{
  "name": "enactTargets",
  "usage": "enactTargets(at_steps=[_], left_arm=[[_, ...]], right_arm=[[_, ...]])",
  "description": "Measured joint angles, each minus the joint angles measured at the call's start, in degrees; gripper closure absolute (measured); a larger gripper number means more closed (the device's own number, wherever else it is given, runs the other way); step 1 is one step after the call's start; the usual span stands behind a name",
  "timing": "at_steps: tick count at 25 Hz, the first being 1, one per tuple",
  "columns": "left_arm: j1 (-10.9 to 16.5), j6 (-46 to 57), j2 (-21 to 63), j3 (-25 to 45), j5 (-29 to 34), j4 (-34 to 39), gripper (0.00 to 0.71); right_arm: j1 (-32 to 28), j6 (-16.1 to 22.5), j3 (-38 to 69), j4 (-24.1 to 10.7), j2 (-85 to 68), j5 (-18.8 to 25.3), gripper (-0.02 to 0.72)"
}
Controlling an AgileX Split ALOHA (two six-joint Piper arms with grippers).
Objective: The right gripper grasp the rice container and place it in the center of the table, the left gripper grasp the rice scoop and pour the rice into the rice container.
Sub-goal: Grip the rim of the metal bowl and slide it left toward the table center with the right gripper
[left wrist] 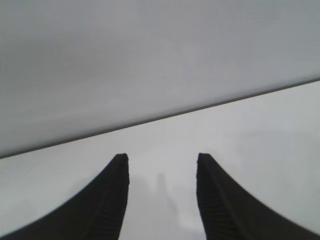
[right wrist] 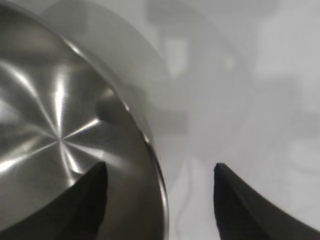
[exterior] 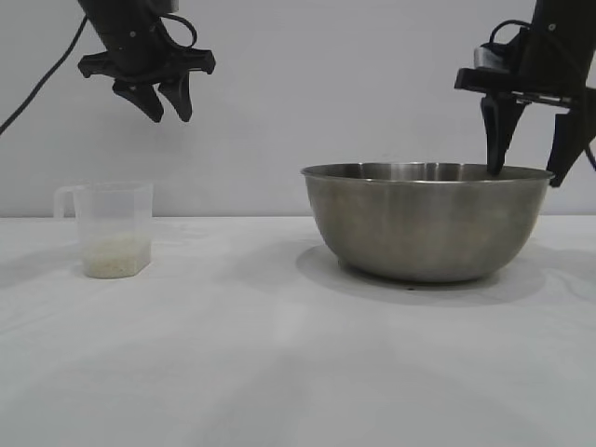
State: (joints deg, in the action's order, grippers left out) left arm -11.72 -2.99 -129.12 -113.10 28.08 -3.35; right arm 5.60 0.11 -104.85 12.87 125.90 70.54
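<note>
rice container [exterior: 424, 223]: big steel bowl, upright on the table [exterior: 279, 372], right of the table's middle. Empty inside, per the right wrist view.
right gripper [exterior: 531, 149]: over the bowl's right rim, pointing steeply down, jaws spread with the rim between them, not yet gripped. One finger [right wrist: 87, 205] hangs inside the wall, the other outside; rim [right wrist: 150, 150] runs between them. Straddling, no contact I can see.
bowl handling (judgement): rigid, polished, so slippery; thin wall with a rolled lip. Probably light for its bulk, but a one-sided rim pinch leaves the bowl hanging off the grip, so expect it to tilt or swivel. Take the wall just below the lip, fingers well down, squeeze firmly. Dragging may be safer than lifting.
rice scoop [exterior: 112, 228]: clear plastic cup, far left of the bowl, upright, handle [exterior: 63, 197] facing away from the bowl.
rice [exterior: 116, 257]: shallow whitish layer at the scoop's bottom.
scoop handling (judgement): light, thin, slightly flexible; easy to tip or crush. Grip the body or handle gently.
left gripper [exterior: 154, 79]: parked high, above the scoop, far left of the bowl, part-open, holding nothing.
</note>
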Motion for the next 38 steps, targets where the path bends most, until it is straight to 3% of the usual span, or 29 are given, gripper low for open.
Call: enactTargets(at_steps=[5, 8, 12, 17, 24, 38], left_arm=[[0.00, 0.00, 0.00, 0.00, -0.10, 0.00, 0.436], [0.00, 0.00, 0.00, 0.00, -0.10, 0.00, 0.436], [0.00, 0.00, 0.00, 0.00, -0.10, 0.00, 0.436], [0.00, 0.00, 0.00, 0.00, -0.10, 0.00, 0.436], [0.00, 0.00, 0.00, 0.00, -0.10, 0.00, 0.436], [-0.05, 0.00, 0.00, 0.00, -0.10, 0.00, 0.436]], right_arm=[[0.00, -0.41, 0.00, 0.10, 1.73, -0.12, 0.267], [0.00, -1.42, 0.00, 0.10, 2.11, -0.12, 0.531], [0.00, -1.89, 0.00, 0.34, 2.11, -0.12, 0.703], [0.00, -2.24, 0.00, 1.03, 2.11, -0.12, 0.703], [0.14, -2.38, 0.13, 6.13, 2.20, -0.12, 0.703], [4.62, -3.55, 0.13, 7.82, 2.20, -0.38, 0.703]])
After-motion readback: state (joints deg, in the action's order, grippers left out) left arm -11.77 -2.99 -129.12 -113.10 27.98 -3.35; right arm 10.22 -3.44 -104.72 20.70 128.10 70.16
